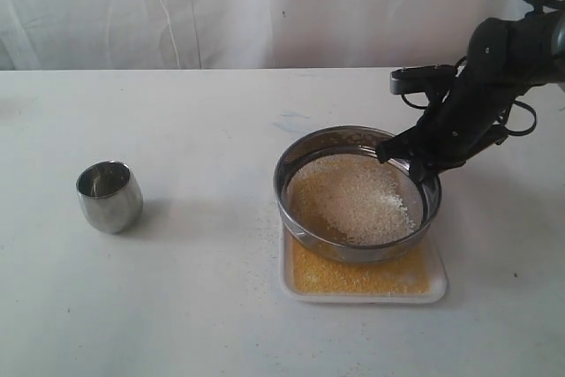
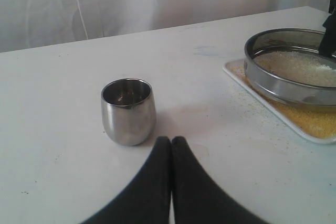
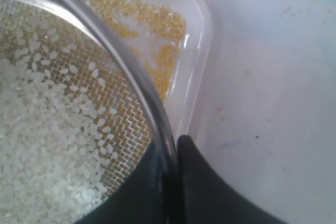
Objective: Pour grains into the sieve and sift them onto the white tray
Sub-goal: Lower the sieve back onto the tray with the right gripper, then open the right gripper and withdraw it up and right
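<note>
The sieve (image 1: 353,252) sits over the white tray (image 1: 439,287), its rim pinched by the right hand (image 1: 402,158), with pale grains (image 1: 357,200) inside and yellow ones fallen below; sifting seems nearly finished and needs only gentle last shakes, while the left hand (image 2: 171,145) is shut and empty.

White curtain (image 1: 221,6) behind white table (image 1: 177,306)

Bench (image 1: 177,306) seen from above in the exterior view, cup (image 2: 128,111) and sieve (image 2: 283,88) viewed low from the left wrist, tray (image 3: 198,51) corner seen close from the right wrist, sieve shared by all.
</note>
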Controlling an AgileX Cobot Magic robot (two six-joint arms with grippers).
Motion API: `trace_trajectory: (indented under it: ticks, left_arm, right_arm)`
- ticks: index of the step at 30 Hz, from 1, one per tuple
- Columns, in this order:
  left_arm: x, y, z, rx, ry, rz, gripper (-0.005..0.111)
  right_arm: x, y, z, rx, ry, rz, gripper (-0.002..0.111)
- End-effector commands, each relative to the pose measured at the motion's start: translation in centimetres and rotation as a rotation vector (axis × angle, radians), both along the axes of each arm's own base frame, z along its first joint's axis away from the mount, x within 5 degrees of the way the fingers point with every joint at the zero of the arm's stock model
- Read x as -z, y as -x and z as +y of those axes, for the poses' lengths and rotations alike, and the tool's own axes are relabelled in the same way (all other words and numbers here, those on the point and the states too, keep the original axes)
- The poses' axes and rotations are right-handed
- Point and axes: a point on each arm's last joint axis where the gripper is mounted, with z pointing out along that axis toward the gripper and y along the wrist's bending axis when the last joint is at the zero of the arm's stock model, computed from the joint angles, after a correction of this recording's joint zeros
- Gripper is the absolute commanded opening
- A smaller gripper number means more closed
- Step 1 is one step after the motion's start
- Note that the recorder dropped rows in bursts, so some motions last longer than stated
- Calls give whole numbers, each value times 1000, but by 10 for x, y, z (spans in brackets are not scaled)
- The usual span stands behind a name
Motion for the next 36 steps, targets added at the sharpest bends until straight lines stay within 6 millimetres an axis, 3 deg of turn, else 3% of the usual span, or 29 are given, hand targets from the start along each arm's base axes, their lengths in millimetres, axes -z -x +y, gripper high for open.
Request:
trace_trajectory:
  ticks: [1, 8, 11, 19, 21, 25, 27, 30, 32, 36]
  left_arm:
    - [1, 0, 0, 2, 8, -2, 0]
    - [1, 0, 0, 2, 8, -2, 0]
    - [1, 0, 0, 2, 8, -2, 0]
    - [1, 0, 0, 2, 8, -2, 0]
    - [1, 0, 0, 2, 8, -2, 0]
    - [1, 0, 0, 2, 8, -2, 0]
    - [1, 0, 0, 2, 8, -2, 0]
    - [1, 0, 0, 2, 8, -2, 0]
    - [1, 0, 0, 2, 8, -2, 0]
    - [1, 0, 0, 2, 8, -2, 0]
  right_arm:
    - [5, -1, 0, 16, -8, 10, 0]
    - [6, -1, 0, 13, -6, 18, 0]
    - [7, 1, 0, 2, -2, 33, 7]
    - [4, 3, 0, -7, -1, 41, 56]
    - [-12, 4, 0, -9, -9, 2, 61]
    - [-76, 19, -2, -16, -33, -173, 58]
    - [-105, 38, -3, -9, -85, -267, 47]
    - [-139, 93, -9, 11, -169, -439, 15]
    - [-156, 132, -16, 35, -208, -548, 0]
    - [-183, 221, -31, 33, -263, -757, 0]
